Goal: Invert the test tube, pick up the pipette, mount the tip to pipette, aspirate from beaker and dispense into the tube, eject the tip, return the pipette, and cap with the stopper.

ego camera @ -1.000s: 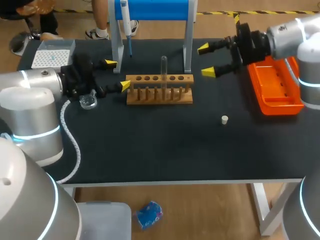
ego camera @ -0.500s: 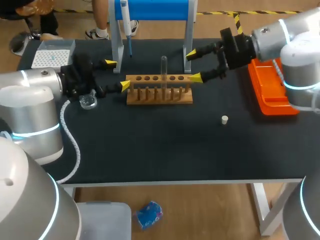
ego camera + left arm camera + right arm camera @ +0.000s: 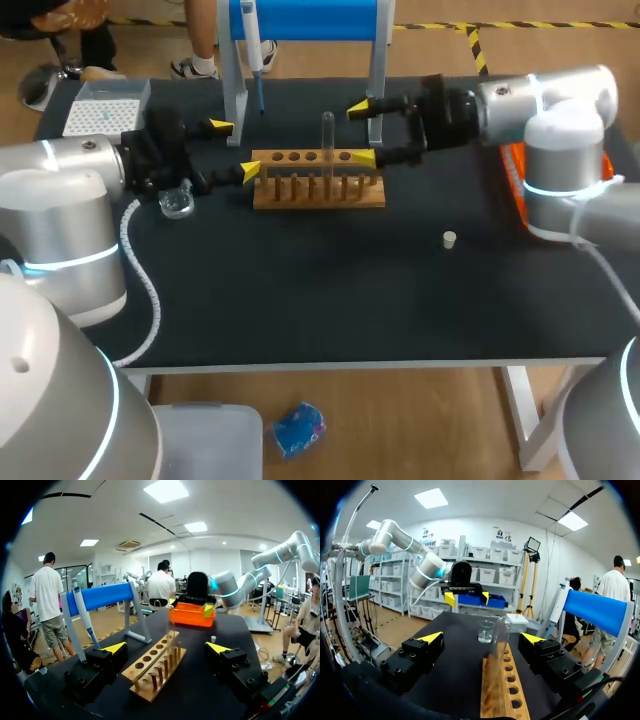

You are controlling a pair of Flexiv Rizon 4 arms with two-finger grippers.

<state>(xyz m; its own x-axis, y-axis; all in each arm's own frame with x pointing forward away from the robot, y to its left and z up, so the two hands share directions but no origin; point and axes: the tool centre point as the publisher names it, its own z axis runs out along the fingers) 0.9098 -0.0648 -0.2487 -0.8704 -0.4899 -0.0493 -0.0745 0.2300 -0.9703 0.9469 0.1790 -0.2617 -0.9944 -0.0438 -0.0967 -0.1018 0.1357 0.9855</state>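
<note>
A clear test tube (image 3: pixel 327 136) stands in the wooden rack (image 3: pixel 318 182). In the right wrist view the test tube (image 3: pixel 500 639) is just ahead of my right gripper (image 3: pixel 482 638), in line with the gap and untouched. My right gripper (image 3: pixel 360 132) is open at the rack's right end. My left gripper (image 3: pixel 235 150) is open at the rack's left end, with the rack (image 3: pixel 155 667) running out ahead of it. The pipette (image 3: pixel 252 42) hangs on the blue stand. The beaker (image 3: pixel 177 203) sits under my left wrist. The white stopper (image 3: pixel 450 239) lies right of centre.
A tip box (image 3: pixel 105 108) stands at the back left corner. An orange tray (image 3: pixel 515 165) lies at the right, partly behind my right arm. The blue stand's legs (image 3: pixel 232 100) rise just behind the rack. A white cable (image 3: pixel 140 275) loops over the table's left side.
My right arm has swung left from above the orange tray to the rack's right end, its open fingers now close to the test tube. The left arm has not moved.
</note>
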